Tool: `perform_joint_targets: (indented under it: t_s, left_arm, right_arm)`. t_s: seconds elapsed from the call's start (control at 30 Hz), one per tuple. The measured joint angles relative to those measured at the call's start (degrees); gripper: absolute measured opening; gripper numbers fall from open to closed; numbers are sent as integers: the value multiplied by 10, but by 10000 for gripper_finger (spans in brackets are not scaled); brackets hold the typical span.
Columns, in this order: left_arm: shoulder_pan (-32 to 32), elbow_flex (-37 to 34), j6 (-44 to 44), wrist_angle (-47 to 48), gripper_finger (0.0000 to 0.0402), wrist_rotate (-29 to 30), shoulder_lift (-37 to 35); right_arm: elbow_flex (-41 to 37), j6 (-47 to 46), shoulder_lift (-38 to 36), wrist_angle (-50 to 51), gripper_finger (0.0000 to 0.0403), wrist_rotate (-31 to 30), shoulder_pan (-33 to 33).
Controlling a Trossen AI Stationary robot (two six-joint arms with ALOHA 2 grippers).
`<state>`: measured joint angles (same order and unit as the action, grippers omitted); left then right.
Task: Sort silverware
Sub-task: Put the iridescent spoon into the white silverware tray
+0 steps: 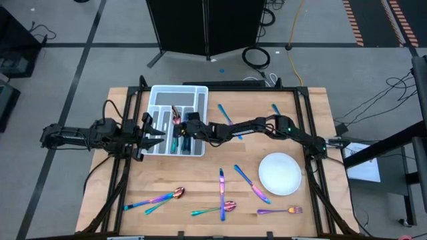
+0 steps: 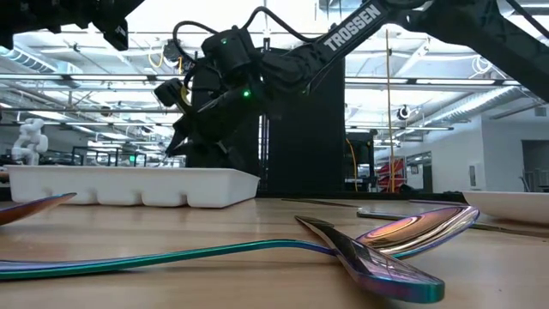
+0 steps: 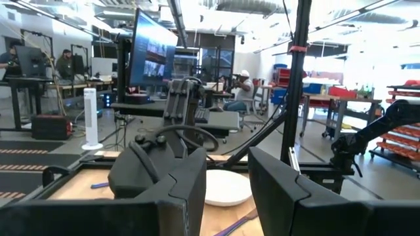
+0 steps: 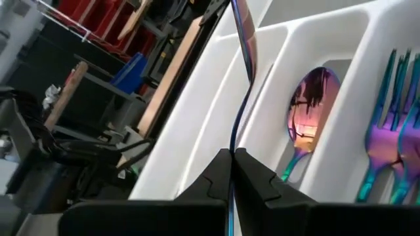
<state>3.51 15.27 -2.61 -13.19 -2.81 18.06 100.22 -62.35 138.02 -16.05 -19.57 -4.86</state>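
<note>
One tray [image 1: 197,90], one plate [image 1: 280,173]; eight loose silverware pieces [image 1: 222,193] are counted on the surface [image 1: 200,180]. Right gripper [image 4: 231,157] jaws are clamped on one piece [image 4: 244,39]; left gripper [image 1: 148,135] jaws are held apart.

Polished, mirror-glossy metal with an iridescent blue, purple, pink and gold sheen on the silverware [image 2: 403,236], including the spoon [image 4: 310,111] and forks [image 4: 387,141] lying in the tray. Smooth white plastic with a soft sheen for the divided tray [image 1: 162,98]; pale, matt wood grain across the tabletop [image 1: 200,180]. Matt black finish on the right tool [image 4: 233,174].
</note>
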Motion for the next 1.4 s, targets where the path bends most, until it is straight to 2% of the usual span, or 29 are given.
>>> perform_joint_targets:
  t_s: [0.53, 0.7, 1.03, 1.4]
  left_arm:
    - [0, 0, 0, -20, 114, 0, 0]
    - [0, 0, 0, -24, 114, 0, 0]
    - [0, 0, 0, -24, 114, 0, 0]
    - [0, 0, 0, -26, 114, 0, 0]
  right_arm:
    - [0, -2, 3, -2, 0, 4, 9]
    - [0, -27, 17, -11, 0, 5, 7]
    - [0, -10, 17, -29, 1, 16, 4]
    - [0, -6, 17, -28, 55, 17, 5]
